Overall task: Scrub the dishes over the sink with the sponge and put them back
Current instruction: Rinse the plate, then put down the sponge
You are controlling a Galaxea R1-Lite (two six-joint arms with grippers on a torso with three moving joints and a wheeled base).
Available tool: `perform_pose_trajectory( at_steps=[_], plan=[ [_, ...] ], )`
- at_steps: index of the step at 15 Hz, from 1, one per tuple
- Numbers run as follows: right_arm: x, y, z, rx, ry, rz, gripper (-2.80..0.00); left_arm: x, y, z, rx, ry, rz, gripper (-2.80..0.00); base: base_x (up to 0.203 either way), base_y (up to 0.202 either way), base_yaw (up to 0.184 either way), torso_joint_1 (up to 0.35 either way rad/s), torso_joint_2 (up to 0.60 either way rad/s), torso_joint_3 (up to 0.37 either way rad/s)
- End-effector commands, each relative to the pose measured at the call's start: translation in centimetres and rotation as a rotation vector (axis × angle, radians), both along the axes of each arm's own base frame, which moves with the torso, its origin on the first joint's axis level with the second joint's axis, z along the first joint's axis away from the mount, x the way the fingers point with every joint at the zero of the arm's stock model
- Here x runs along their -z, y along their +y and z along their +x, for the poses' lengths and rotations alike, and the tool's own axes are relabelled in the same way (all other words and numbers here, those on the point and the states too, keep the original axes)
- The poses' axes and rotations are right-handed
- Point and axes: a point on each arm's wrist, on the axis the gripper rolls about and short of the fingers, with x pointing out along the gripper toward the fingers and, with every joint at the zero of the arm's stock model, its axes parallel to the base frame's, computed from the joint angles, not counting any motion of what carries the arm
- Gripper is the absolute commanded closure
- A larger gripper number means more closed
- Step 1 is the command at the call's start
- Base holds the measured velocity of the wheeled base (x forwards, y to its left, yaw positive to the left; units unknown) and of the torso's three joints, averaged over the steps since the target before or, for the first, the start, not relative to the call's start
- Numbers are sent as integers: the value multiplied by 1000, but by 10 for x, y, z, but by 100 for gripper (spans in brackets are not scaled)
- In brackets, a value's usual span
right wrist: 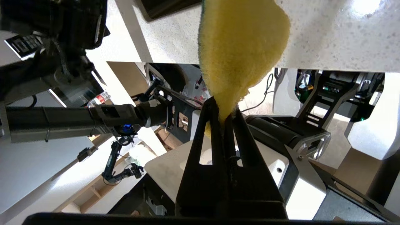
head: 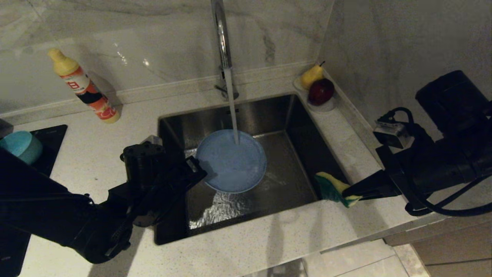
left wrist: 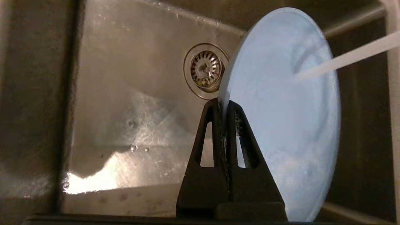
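A light-blue plate (head: pixel 230 161) (left wrist: pixel 287 118) hangs tilted over the steel sink (head: pixel 292 115) (left wrist: pixel 125 103), and the tap's water stream (head: pixel 231 107) falls on its face. My left gripper (head: pixel 196 166) (left wrist: pixel 222 104) is shut on the plate's rim at the sink's left side. At the sink's right front corner my right gripper (head: pixel 348 192) (right wrist: pixel 223 109) is shut on the sponge (head: pixel 333 188) (right wrist: pixel 240 50), yellow with a green face, held apart from the plate. A teal-blue bowl (head: pixel 21 146) sits at the far left on a dark mat.
A chrome tap (head: pixel 222 38) rises behind the sink. A yellow and orange detergent bottle (head: pixel 85 87) leans at the back left of the counter. A small dish with a yellow pear (head: pixel 311 75) and a red fruit (head: pixel 321 91) stands in the back right corner.
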Motion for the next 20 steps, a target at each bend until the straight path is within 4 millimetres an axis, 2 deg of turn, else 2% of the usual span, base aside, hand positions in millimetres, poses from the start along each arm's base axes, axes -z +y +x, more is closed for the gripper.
perform_pose_trajectory(
  at_steps=[1, 10, 15, 20],
  plan=[
    [0, -1, -2, 0, 6, 2, 0, 8, -3, 6, 1, 15, 2, 0, 0, 0, 0, 0, 0, 0],
    [7, -2, -5, -22, 19, -3, 0, 29, -12, 10, 61, 76, 19, 0, 0, 0, 0, 0, 0, 0],
    [13, -1, -4, -30, 13, 1, 0, 50, -19, 12, 66, 125, 64, 0, 0, 0, 0, 0, 0, 0],
    [15, -1, -4, -34, 8, 8, 0, 40, 17, 26, -74, 20, 148, 0, 0, 0, 0, 0, 0, 0]
  ],
)
